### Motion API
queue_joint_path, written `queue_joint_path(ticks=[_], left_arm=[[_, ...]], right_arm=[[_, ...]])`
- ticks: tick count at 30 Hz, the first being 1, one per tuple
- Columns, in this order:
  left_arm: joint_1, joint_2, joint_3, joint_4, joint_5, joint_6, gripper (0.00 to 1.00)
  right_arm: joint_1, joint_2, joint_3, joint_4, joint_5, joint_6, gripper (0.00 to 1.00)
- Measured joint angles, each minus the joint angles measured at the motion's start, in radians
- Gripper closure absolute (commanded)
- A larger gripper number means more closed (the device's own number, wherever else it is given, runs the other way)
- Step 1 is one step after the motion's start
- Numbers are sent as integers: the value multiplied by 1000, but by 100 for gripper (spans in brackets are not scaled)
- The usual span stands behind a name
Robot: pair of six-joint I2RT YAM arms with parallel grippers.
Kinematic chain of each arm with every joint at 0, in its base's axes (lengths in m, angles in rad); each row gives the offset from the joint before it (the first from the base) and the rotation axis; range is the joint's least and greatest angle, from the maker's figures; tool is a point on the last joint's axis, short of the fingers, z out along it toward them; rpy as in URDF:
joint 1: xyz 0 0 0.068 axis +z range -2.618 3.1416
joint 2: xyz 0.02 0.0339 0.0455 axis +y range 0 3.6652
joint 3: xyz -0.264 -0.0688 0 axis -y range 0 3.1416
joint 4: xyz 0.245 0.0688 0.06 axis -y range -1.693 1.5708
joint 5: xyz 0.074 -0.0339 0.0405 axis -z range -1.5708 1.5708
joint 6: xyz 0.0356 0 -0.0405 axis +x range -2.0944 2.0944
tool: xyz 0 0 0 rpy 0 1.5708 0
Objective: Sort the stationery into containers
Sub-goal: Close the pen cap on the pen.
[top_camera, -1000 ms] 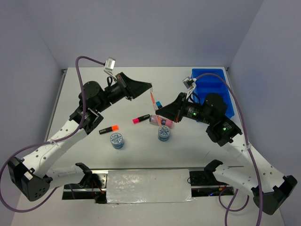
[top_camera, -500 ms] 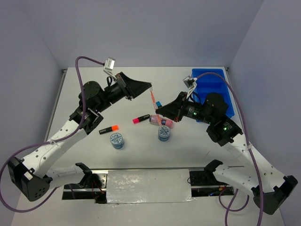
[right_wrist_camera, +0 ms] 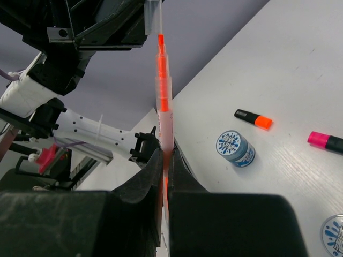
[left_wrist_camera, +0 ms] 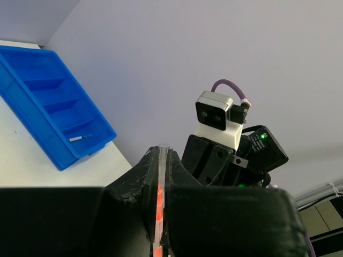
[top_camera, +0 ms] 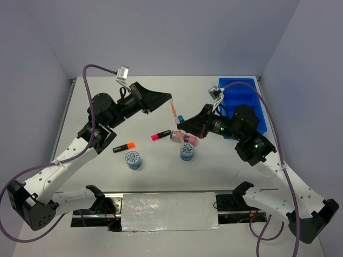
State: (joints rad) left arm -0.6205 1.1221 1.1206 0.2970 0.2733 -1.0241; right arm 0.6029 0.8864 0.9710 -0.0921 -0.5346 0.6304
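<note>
A thin orange and clear pen hangs in the air above the table middle, held at its upper end and around its middle. My left gripper is shut on its upper end, and the pen shows between its fingers in the left wrist view. My right gripper is shut around its middle, the pen rising out of its jaws. The blue compartment tray stands at the back right, with one thin pen lying in a compartment. On the table lie an orange-capped highlighter, a pink-capped highlighter, a pink patterned tube and two blue-white jars.
A blue-capped item lies partly hidden behind my right gripper. The white walls close in the back and sides. A metal plate lies between the arm bases at the near edge.
The left arm's elbow has shifted slightly to the left. Both grippers still hold the same pen in the same place.
</note>
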Motion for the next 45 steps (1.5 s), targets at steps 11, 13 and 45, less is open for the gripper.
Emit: queue_joint_path(ticks=[11, 13, 45], left_arm=[[4, -30, -32, 29, -18, -3, 100], [4, -32, -33, 29, -22, -3, 100], [13, -56, -80, 79, -67, -2, 100]], right_arm=[[4, 19, 35, -23, -5, 0, 100], [3, 21, 39, -24, -6, 0, 100], [10, 143, 144, 3, -3, 39, 100]])
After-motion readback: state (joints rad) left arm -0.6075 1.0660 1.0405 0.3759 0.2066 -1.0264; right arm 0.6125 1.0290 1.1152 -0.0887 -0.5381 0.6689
